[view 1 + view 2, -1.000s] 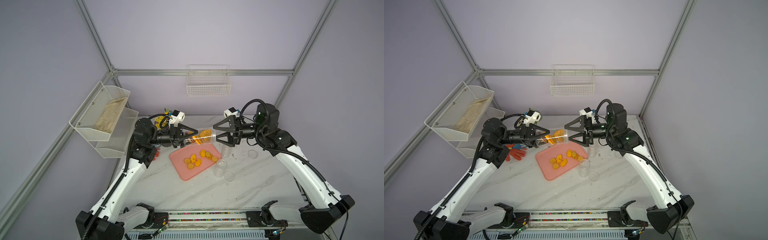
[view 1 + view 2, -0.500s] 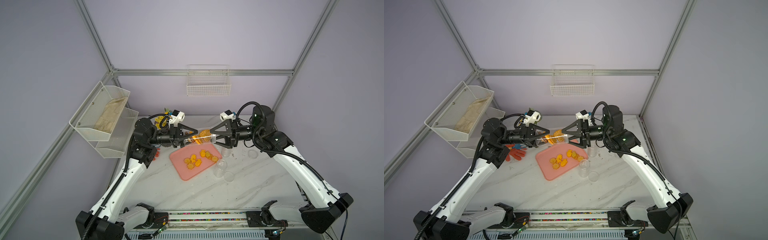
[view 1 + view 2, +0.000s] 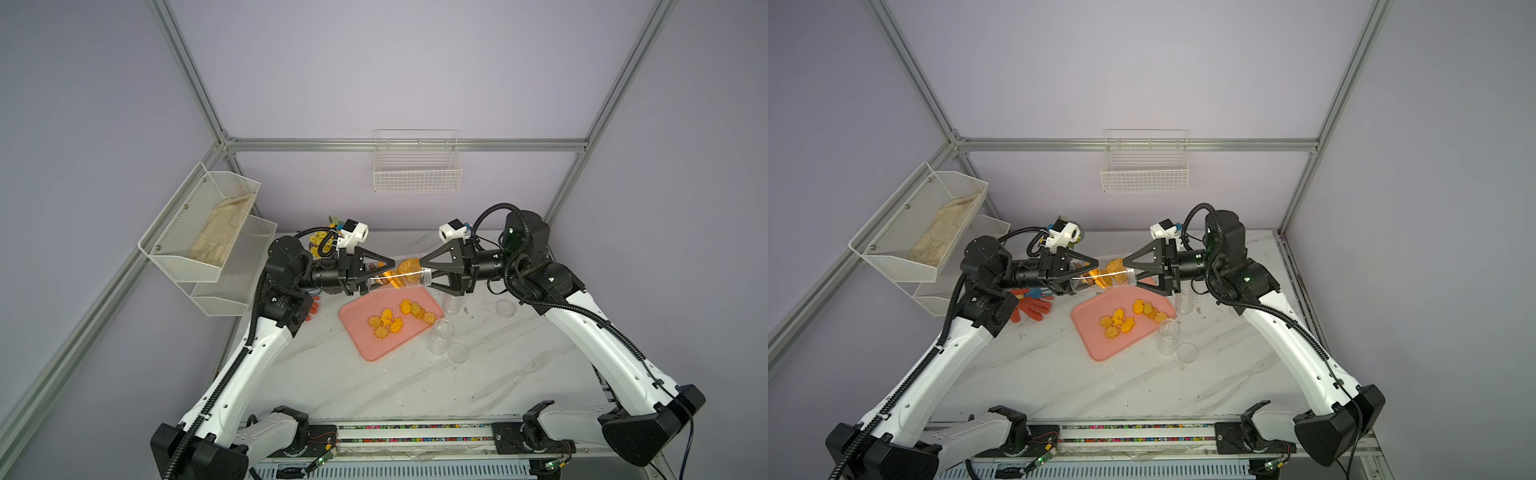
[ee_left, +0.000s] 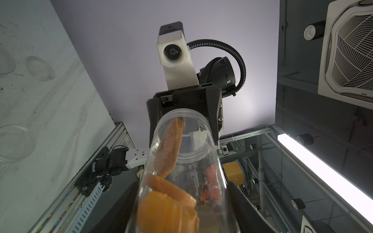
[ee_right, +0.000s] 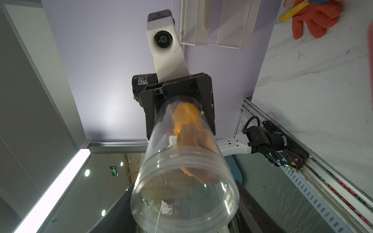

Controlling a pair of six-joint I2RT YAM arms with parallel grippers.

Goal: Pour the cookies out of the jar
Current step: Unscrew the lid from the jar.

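My left jaws and right jaws both clench the jar (image 3: 399,276) over the tray (image 3: 372,348); a lopsided tug could fling cookies (image 3: 409,266) past it.

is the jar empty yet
No, in the left wrist view several orange cookies lie stacked inside the clear jar.

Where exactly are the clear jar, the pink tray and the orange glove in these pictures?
jar (image 3: 399,277): in a top view, middle of its clear wall.
pink tray (image 3: 374,347): in a top view, bare near corner.
orange glove (image 3: 1032,308): in a top view, middle of the glove.
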